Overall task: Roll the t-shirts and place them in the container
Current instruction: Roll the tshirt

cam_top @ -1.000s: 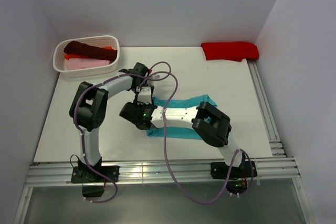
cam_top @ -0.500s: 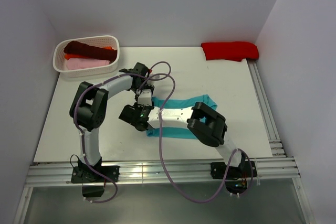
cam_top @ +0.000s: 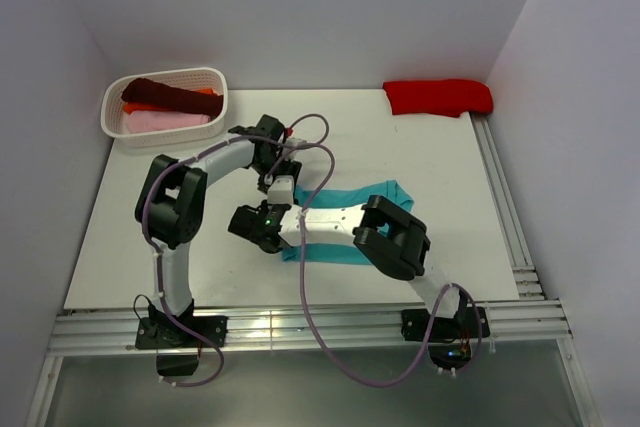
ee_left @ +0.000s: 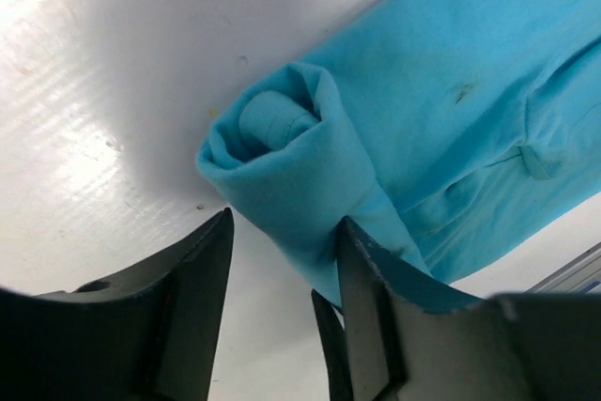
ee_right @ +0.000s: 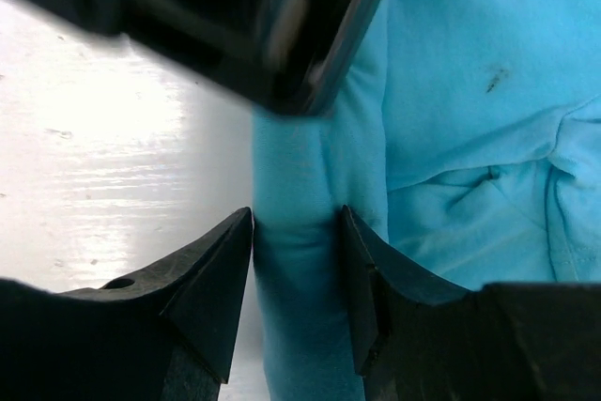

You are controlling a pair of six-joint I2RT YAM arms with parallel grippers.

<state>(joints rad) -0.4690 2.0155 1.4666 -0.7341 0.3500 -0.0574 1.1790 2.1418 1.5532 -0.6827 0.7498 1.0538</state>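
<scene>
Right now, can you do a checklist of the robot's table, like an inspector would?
surface: white table, tiny specks near the roll
job's things: teal t-shirt partly rolled from one end; red t-shirt folded, far right corner; maroon roll, pink roll and orange roll in the basket, far left
clutter: nothing seen
fingers: left fingers open beside the roll's end; right fingers open around the roll
cables: purple cable loops over both arms
surroundings: plain walls on three sides; rails along near and right edges

Wht table (cam_top: 120, 227), wht basket (cam_top: 222, 97), teal tee (ee_left: 451, 91), red tee (cam_top: 438, 97), maroon tee (cam_top: 165, 95).
</scene>
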